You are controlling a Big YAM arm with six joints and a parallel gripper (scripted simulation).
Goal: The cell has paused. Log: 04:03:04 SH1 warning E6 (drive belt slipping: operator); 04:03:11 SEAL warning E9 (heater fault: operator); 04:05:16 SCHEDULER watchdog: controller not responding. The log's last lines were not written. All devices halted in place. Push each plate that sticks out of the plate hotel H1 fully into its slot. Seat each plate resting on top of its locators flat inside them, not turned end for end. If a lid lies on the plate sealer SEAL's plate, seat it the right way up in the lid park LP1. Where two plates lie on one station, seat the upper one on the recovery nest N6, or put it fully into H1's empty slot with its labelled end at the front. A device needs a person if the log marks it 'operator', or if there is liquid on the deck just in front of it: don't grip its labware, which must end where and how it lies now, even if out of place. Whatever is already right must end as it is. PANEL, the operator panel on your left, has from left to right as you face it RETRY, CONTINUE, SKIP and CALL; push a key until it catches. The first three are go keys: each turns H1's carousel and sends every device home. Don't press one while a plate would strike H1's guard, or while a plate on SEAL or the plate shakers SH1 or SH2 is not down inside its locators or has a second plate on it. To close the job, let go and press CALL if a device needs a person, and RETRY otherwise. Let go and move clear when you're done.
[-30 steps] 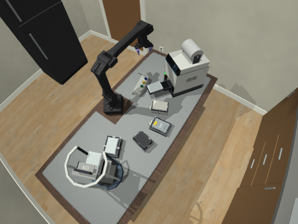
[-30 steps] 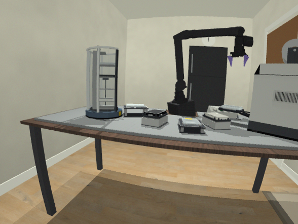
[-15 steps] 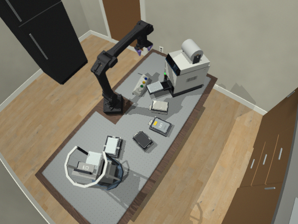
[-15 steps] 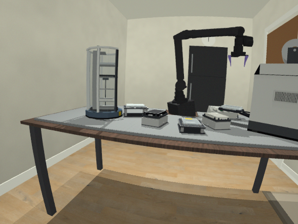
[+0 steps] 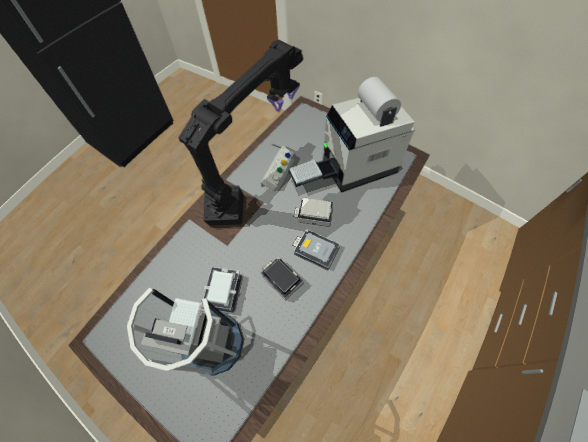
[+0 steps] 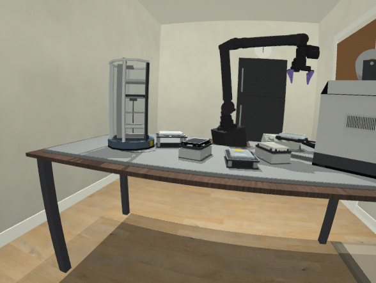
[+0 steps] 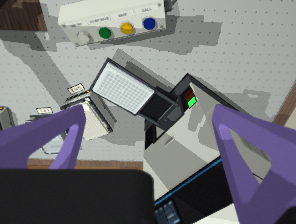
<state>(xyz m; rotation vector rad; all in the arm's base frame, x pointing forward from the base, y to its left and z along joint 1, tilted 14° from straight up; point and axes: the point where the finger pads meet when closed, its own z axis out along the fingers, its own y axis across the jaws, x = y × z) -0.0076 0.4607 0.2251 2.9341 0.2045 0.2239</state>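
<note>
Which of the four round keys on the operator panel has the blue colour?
The blue key is the one at the right end of the row, under the CALL label; the others are grey, green and yellow.

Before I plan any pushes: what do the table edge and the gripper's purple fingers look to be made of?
The table's brown edge band looks like wood or wood veneer, matte, with streaky grain. The purple wedge-shaped fingers of the open gripper look like moulded plastic: uniform colour, smooth faces, soft sheen. They might be rubber; the look leaves that open.

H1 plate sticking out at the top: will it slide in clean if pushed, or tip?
Probably slides: the plate looks flat, rigid and low. It overhangs the hotel, so an off-centre push might skew it. Likely light. Gripper is open, far away.
</note>
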